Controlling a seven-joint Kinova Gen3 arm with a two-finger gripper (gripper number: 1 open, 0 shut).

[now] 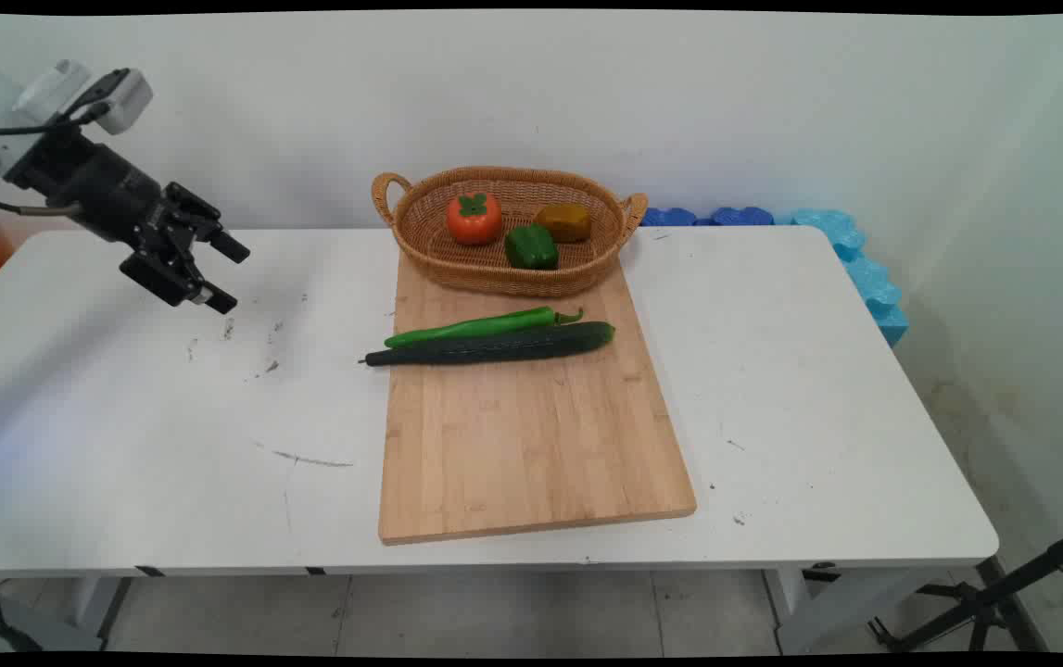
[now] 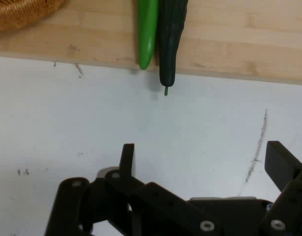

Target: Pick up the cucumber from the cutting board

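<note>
Claw (image 1: 221, 274) wide apart, holding nothing, raised over bare surface (image 1: 123, 417) left of board (image 1: 531, 445) | nearest: cucumber (image 1: 494, 346), stem end overhanging board edge, touching green chili (image 1: 475, 326) | basket (image 1: 512, 269): persimmon (image 1: 474, 219), two peppers.

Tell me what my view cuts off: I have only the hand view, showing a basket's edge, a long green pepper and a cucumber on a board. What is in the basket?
Observer: Three things: a persimmon, a green bell pepper and a yellow-brown pepper.
Operator: Where does the basket stand?
Observer: The basket is at the far end of the board, near the wall.
Operator: Is the gripper down on the table?
Observer: No. The gripper hangs in the air over the left part of the table, apart from the board.
</note>
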